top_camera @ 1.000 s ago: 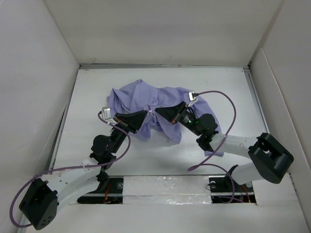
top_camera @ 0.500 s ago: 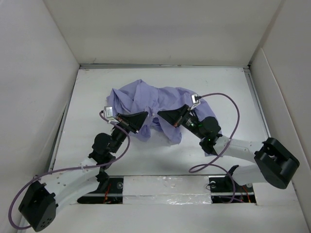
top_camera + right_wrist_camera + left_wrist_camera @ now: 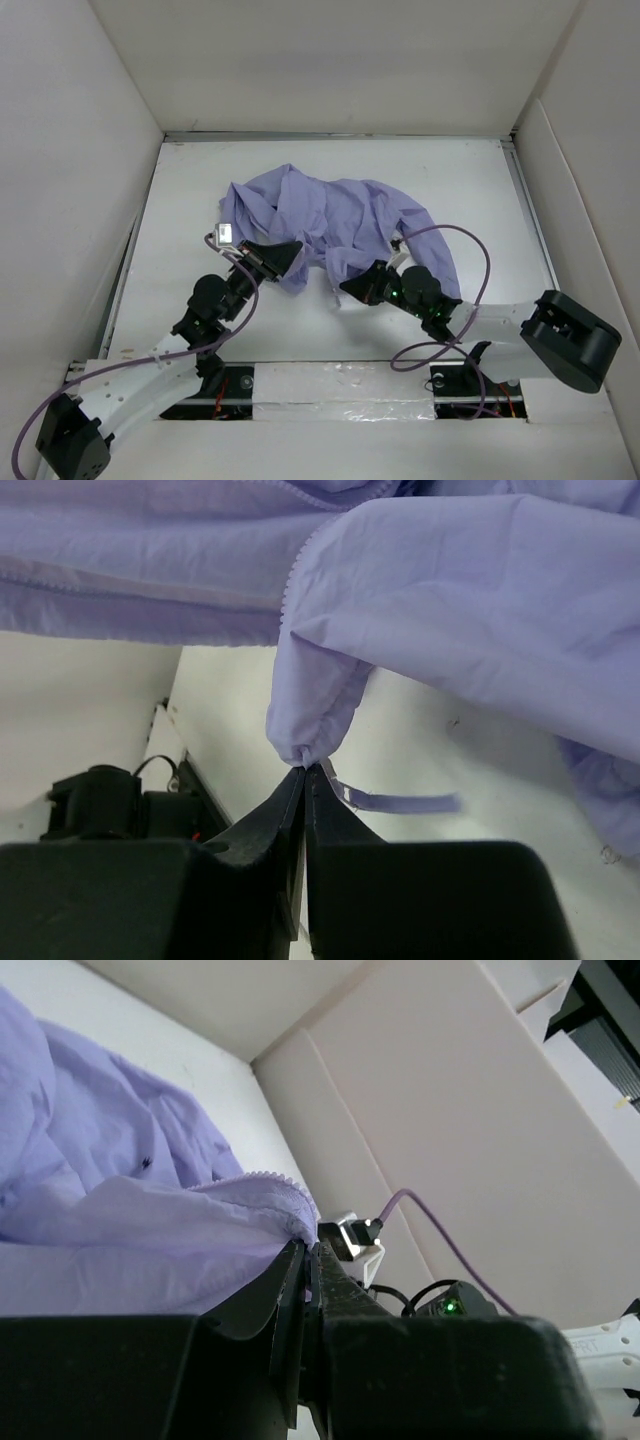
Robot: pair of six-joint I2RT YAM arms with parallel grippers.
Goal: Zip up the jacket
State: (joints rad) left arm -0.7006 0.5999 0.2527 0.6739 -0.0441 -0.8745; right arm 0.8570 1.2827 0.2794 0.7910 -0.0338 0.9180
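Note:
The lavender jacket lies crumpled in the middle of the white table. My left gripper is shut on its near left edge, beside the zipper teeth, with cloth bunched over the jaws. My right gripper is shut on a pinched corner of the jacket's lower hem. It holds that corner pulled toward the near edge, above the table. A purple zipper pull tab sticks out beside the right fingertips. The zipper edge runs up from there.
White walls enclose the table on the left, back and right. The right arm's purple cable loops over the table beside the jacket. The arm bases and a taped strip are at the near edge.
My right gripper has pulled back toward the near edge and dragged the jacket's hem corner with it, so the cloth is more stretched out. My left gripper has kept its hold and shifted slightly nearer.

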